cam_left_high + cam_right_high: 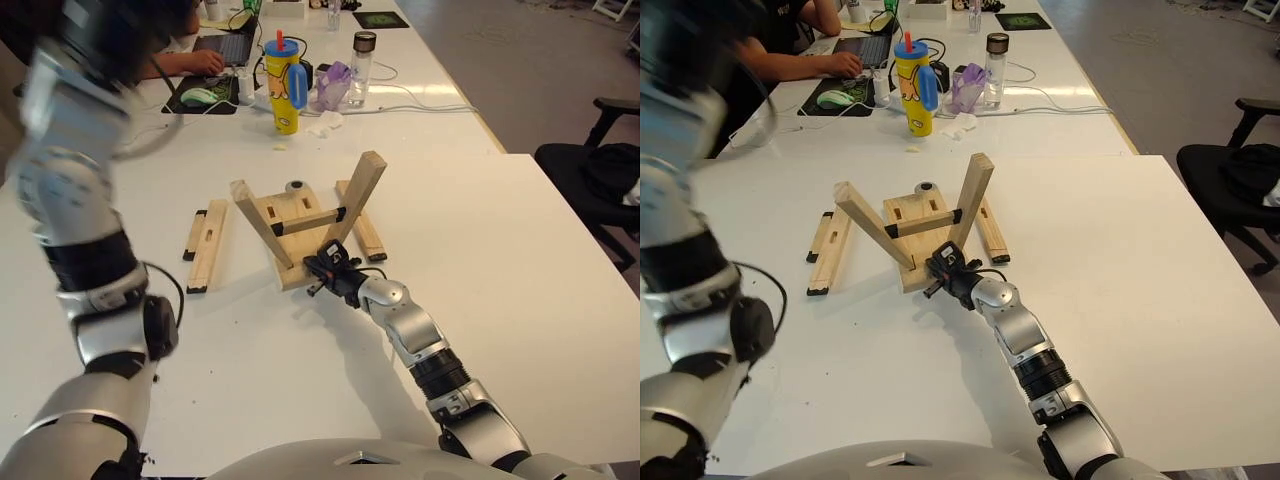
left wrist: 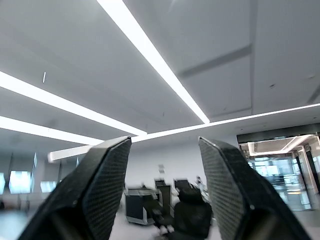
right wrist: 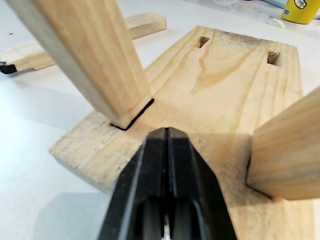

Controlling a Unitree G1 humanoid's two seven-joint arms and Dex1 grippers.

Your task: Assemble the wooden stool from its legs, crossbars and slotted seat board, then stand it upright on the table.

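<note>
About half built, I'd say: the slotted seat board (image 1: 285, 212) lies underside-up on the tabletop (image 1: 520, 260), with two legs (image 1: 262, 228) standing splayed in its near slots and a crossbar (image 1: 310, 222) joining them. The far slots (image 3: 202, 41) are bare. A loose leg set (image 1: 205, 245) lies flat to the board's left and another leg piece (image 1: 362, 232) lies along its right. Both need fitting, then the stool wants turning upright. The right pincer (image 1: 322, 268) is clenched on nothing, its tips at the board's near edge; whether it presses down, I can't tell. The left pincer (image 2: 165, 142) is up high, released and empty. Whether the left-hand pieces are already joined is hard to make out.
</note>
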